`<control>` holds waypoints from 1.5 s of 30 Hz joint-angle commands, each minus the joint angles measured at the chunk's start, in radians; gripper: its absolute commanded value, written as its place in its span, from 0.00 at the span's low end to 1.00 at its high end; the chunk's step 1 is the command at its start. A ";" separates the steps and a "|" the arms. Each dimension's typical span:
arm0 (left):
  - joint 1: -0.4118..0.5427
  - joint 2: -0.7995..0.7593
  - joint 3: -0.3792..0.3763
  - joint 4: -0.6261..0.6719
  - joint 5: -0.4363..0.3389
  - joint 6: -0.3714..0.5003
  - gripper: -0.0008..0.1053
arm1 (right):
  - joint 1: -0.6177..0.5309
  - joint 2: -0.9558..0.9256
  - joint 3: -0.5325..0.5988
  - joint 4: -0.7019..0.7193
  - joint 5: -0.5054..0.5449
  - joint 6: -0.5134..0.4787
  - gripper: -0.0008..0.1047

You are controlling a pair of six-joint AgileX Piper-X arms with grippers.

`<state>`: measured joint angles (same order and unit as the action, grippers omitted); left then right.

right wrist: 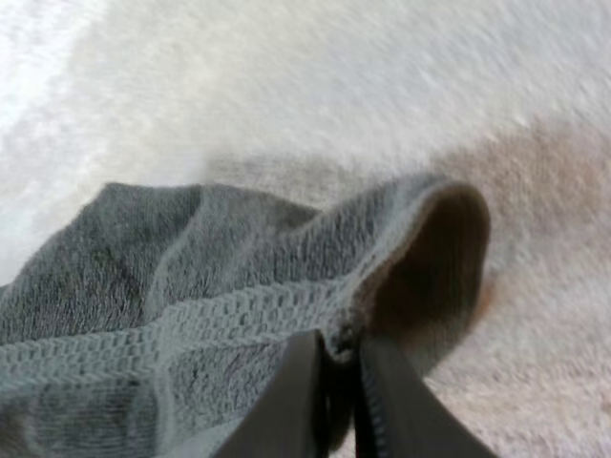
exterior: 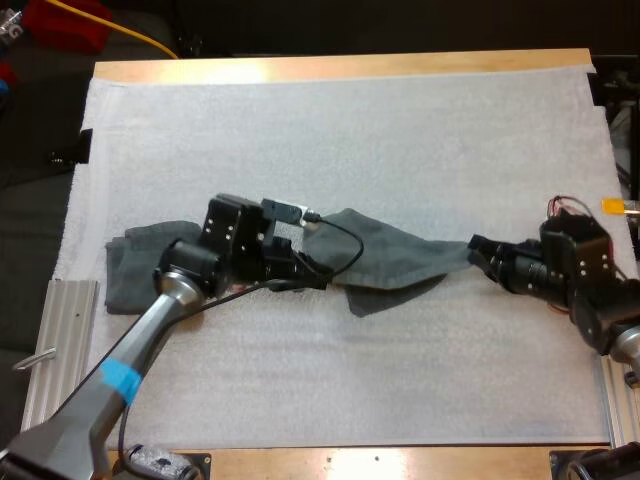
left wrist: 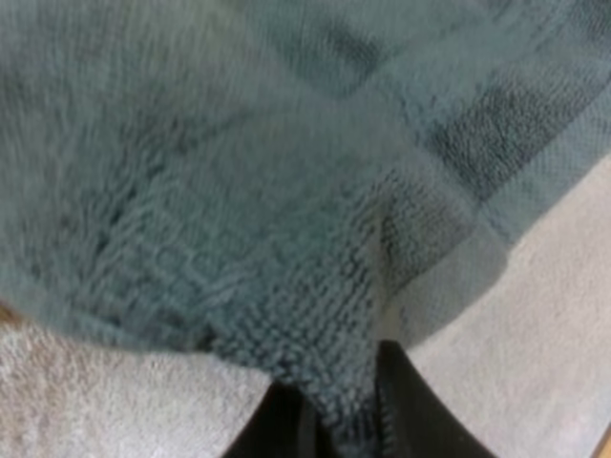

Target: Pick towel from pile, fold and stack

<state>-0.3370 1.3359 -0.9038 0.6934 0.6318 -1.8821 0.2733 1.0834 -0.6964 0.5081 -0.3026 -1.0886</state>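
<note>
One folded towel [exterior: 135, 268]; left gripper [exterior: 318, 278] and right gripper [exterior: 476, 250] pinch one stretched towel [exterior: 400, 255].

Towel [exterior: 400, 262] spans mat [exterior: 350, 130], right of second towel [exterior: 130, 272].

Noted a white fibrous mat [exterior: 380, 130] spread beneath the left pincer [exterior: 318, 278] and the right pincer [exterior: 477, 250], covering most of a light wooden table [exterior: 340, 68]. Saw a grey ribbed metal rail [exterior: 70, 340] well to the left pincer's left, beside the mat's edge, and a yellow cable [exterior: 140, 38] far beyond that pincer, past the table.
</note>
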 commanded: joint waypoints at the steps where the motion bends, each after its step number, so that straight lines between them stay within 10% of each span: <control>1: -0.002 -0.014 -0.032 0.046 -0.032 0.015 0.01 | -0.001 -0.011 -0.026 0.019 -0.002 -0.029 0.01; 19: -0.006 -0.026 -0.457 0.536 -0.240 0.189 0.01 | 0.123 -0.013 -0.424 0.317 0.106 -0.202 0.01; 45: -0.352 -0.166 -0.475 0.802 -0.542 0.154 0.01 | 0.538 -0.132 -0.582 0.822 0.449 -0.239 0.01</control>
<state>-0.6933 1.1778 -1.3727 1.4815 0.1096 -1.7158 0.8126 0.9568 -1.2678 1.3206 0.1266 -1.3239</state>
